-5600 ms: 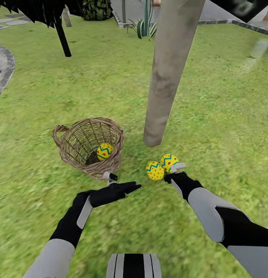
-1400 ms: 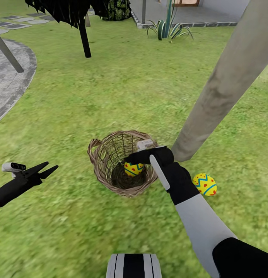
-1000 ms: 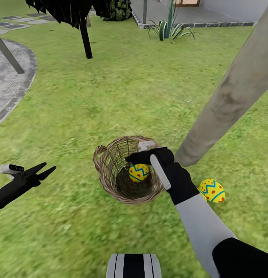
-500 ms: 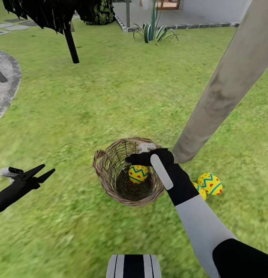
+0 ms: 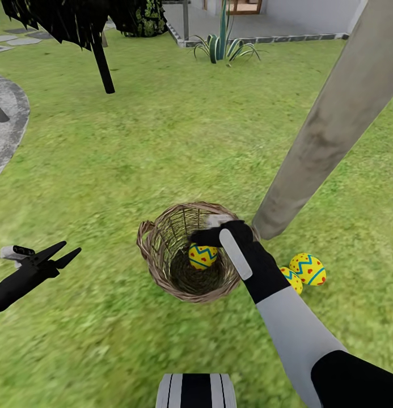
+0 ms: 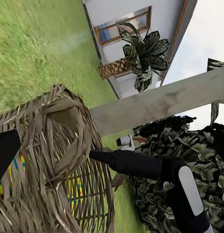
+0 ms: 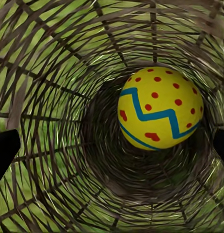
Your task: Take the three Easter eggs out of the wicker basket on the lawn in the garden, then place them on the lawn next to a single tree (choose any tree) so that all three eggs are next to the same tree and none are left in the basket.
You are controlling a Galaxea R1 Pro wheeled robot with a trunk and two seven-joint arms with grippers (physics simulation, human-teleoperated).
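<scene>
A tan wicker basket (image 5: 162, 258) stands on the lawn (image 5: 179, 141), with one yellow egg (image 5: 203, 256) banded in blue zigzag at its bottom. My right gripper (image 5: 201, 238) reaches in over the basket's rim, open, just above that egg. From the right wrist view, the egg (image 7: 160, 108) lies ahead in the woven basket (image 7: 54, 97), untouched, between my spread dark fingertips (image 7: 5, 153). Two more eggs (image 5: 308, 268) (image 5: 291, 279) lie on the grass by the foot of the pale tree trunk (image 5: 326, 130). My left gripper (image 5: 68, 253) hovers open and empty, left of the basket.
A black-trunked tree (image 5: 102, 65) stands at the back left, beside a grey paved patch (image 5: 6, 124). An agave (image 5: 222, 48) and the house's paving lie at the far end. In the left wrist view the basket (image 6: 49, 160), my right arm (image 6: 141, 165) and the trunk (image 6: 160, 104) are close.
The view has shifted as the camera moved. My right gripper has dipped lower into the basket toward the egg. The left arm has held still.
</scene>
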